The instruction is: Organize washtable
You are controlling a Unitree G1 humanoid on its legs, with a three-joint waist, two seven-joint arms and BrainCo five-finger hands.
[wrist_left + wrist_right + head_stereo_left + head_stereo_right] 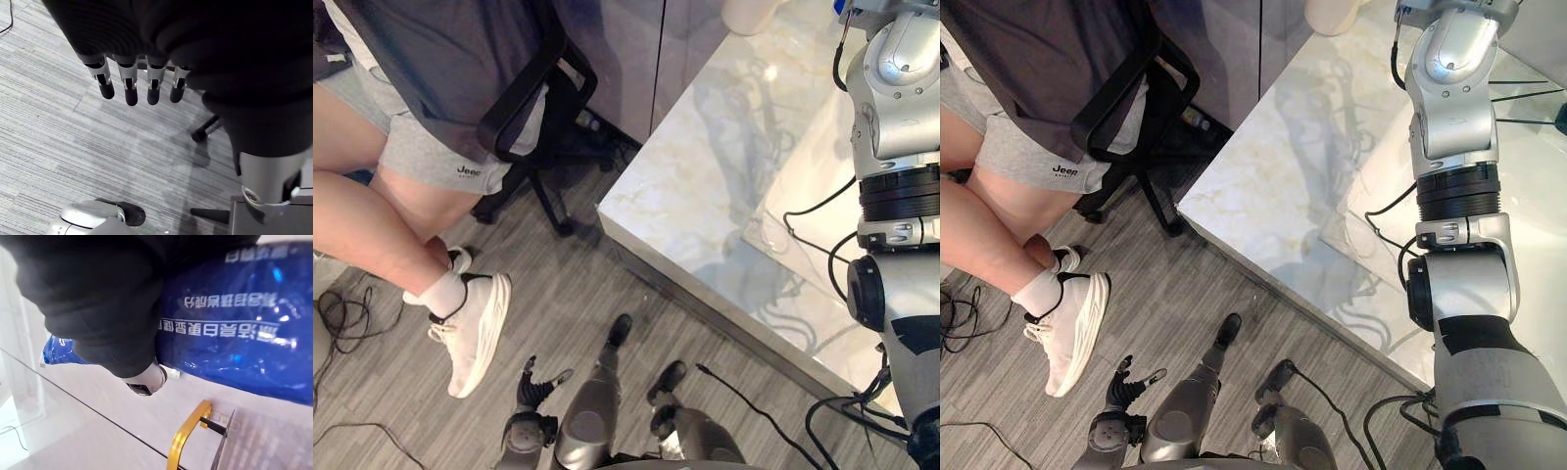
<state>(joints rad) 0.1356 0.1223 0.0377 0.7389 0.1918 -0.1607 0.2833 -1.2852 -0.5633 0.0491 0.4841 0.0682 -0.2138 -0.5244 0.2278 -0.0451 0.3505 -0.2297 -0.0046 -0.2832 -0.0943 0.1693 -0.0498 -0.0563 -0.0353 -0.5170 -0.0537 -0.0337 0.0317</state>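
Observation:
The marble washtable fills the upper right, and my right arm reaches out over it past the top of the eye views. In the right wrist view a shiny blue printed packet lies tight against my right hand, held above the pale counter, with the thumb pressed to its underside. A yellow handle on a grey meshed holder sits below the packet. My left hand hangs low beside me over the floor, its fingers straight and holding nothing.
A person sits on a black office chair at the upper left, with a white shoe on the grey plank floor close to my left hand. A pale rounded object stands at the washtable's far edge.

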